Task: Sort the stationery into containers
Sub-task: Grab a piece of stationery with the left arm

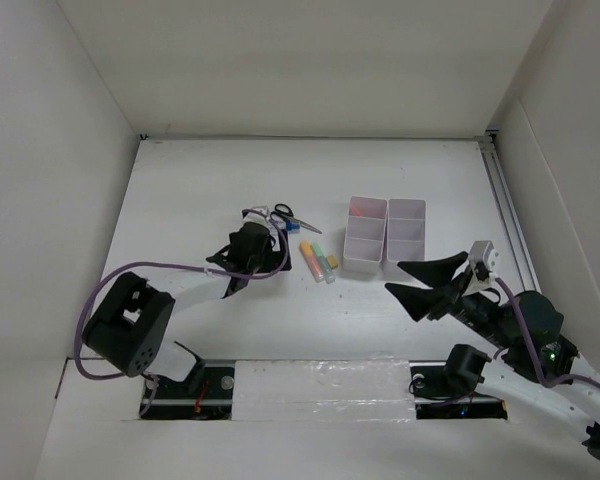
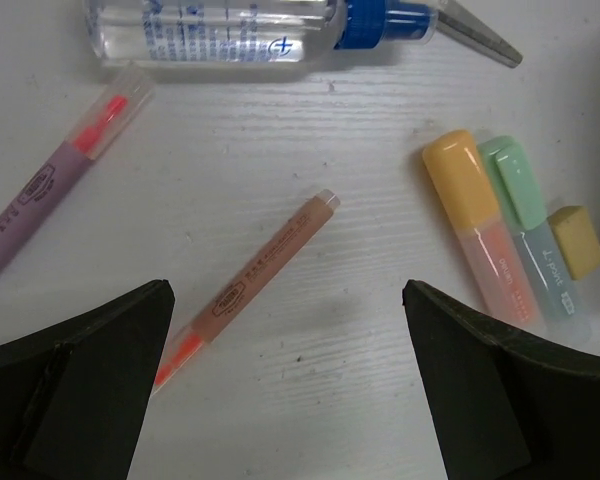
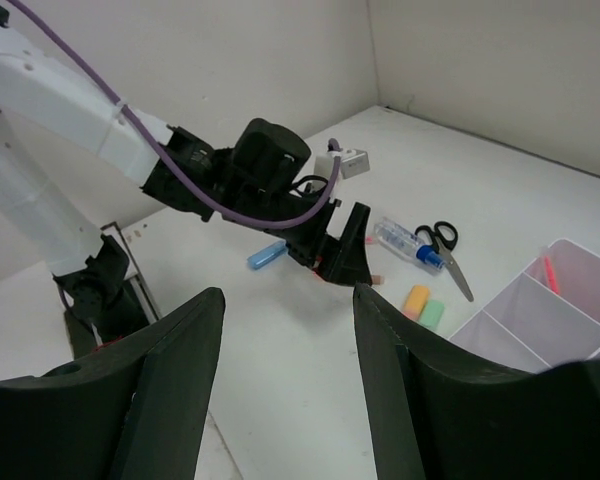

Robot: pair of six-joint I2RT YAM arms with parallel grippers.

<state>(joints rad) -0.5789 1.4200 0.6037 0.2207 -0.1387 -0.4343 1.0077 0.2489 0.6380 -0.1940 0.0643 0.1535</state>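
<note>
In the white plastic organiser [image 1: 384, 242], one thin red pen [image 3: 548, 272] (early days); on the bench [image 1: 200, 180], everything else. Left end effector [image 2: 286, 320] and right end effector [image 3: 288, 300] spread, empty.

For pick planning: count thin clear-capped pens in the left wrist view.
2. A brown pen, slanted, at centre; a purple pen at the left edge below the bottle. Others may lie off-frame.

In your left wrist view the purple pen [image 2: 40, 195] runs off the left edge, the top edge clips the blue-capped tube [image 2: 210, 30], and only a blade tip of the scissors [image 2: 480, 38] shows. From above, the left arm [image 1: 248, 246] hides that pen altogether.
</note>
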